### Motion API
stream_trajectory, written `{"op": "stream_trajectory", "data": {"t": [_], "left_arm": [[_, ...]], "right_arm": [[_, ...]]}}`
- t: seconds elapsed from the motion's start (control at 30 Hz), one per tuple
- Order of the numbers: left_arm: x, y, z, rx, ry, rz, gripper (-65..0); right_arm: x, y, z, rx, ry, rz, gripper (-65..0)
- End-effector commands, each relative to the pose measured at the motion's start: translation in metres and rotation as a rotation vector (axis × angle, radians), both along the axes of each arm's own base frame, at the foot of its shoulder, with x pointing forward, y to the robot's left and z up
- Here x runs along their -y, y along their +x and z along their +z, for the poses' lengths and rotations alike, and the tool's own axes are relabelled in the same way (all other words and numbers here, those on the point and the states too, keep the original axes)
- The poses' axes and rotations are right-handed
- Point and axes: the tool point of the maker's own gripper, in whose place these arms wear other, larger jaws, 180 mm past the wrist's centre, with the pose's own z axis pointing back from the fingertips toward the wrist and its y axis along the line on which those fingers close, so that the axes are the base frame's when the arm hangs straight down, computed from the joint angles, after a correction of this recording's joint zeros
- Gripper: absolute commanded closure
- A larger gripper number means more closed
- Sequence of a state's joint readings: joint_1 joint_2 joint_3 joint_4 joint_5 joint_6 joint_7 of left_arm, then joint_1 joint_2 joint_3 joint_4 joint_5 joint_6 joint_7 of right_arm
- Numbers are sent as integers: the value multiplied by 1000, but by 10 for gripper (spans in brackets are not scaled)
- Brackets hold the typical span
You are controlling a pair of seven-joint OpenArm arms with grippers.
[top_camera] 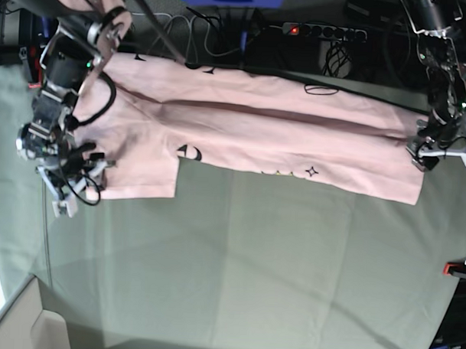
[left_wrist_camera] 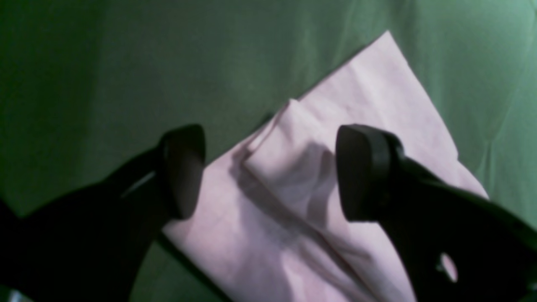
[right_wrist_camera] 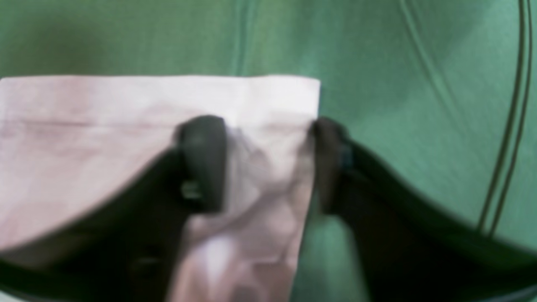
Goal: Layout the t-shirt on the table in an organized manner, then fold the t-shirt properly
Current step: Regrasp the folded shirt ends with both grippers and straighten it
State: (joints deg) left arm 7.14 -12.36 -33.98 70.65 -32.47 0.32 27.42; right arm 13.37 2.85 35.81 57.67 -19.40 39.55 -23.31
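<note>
- The light pink short-sleeved cotton t-shirt lies stretched across the far part of the large flat table covered in creased pale grey-green cloth, its body folded lengthwise into a long band with one sleeve hanging out toward us on the base view's left.
- Our right gripper sits at the sleeve's end: one black finger rests on the pink cloth and the other stands just off its side edge, so the jaws straddle that edge with a gap between them. We cannot tell whether they have bitten yet.
- Our left gripper hovers over the hem corner at the other end, fingers wide apart, with a small raised pleat of fabric between them and nothing pinched.
- We judge the step in hand to be taking hold of both ends for the next fold.
- To do it well, we should close the right jaws on the sleeve's hem, taking every layer and none of the table cover beneath.
- On the left, we should drop low enough to trap the pleat and all layers of the corner, then close fully before lifting.
- We should lift both ends together and evenly, so the long fold line stays straight and the band does not twist or sag.
</note>
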Motion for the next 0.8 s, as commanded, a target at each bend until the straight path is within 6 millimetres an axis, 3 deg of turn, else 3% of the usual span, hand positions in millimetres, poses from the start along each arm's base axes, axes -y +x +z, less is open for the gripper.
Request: {"op": "stream_trajectory", "data": {"t": [0.0,0.07,0.1,0.23,0.47,0.6,0.77], "left_arm": [[-8,9,15,41,32,-2,-467],[-8,9,15,41,32,-2,-467],[-8,9,15,41,32,-2,-467],[-8,9,15,41,32,-2,-468],[-9,13,21,61,44,-5,-471],[-8,19,32,84,55,-15,-471],[-8,22,36,97,59,-18,-472]], "right_arm": [[1,-10,-8,-71,-21,19,-146],[2,-10,-7,-71,-23,14,-13],[6,-9,-4,-62,-30,8,0],[16,-18,17,1,-101,-6,0],[13,-28,86,168,-240,-30,0],[11,-56,102,183,-294,-39,0],[11,-89,102,146,-330,-34,0]]}}
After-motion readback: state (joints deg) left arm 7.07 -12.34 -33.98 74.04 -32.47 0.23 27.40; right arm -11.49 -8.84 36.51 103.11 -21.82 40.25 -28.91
